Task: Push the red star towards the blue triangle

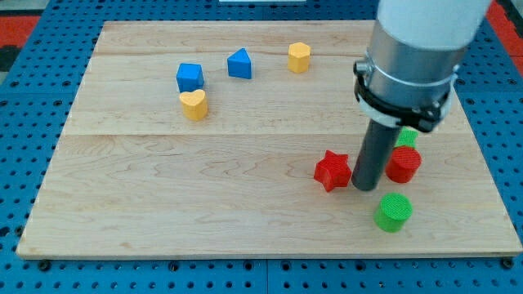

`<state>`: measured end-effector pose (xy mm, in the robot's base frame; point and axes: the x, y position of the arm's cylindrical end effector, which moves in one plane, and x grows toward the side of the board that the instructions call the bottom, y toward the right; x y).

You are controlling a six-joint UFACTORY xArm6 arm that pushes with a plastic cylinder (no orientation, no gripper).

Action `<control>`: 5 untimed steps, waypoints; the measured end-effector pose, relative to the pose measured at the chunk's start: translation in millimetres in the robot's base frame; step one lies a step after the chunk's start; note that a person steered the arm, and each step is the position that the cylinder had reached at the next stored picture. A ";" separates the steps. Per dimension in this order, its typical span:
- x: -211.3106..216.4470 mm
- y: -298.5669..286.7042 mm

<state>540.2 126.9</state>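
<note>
Although my tip [367, 187] touched the red star [333, 171] just at its left, the blue triangle [239, 64] stood far up-left; nearly all pushing remained. No pincer existed.

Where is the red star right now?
The red star lies in the view's lower right part of the board, just left of my tip, with the blue triangle far off toward the view's upper left.
</note>
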 end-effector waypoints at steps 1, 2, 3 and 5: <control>29.0 -7.4; -20.4 -28.2; -52.5 -50.1; -59.4 -57.9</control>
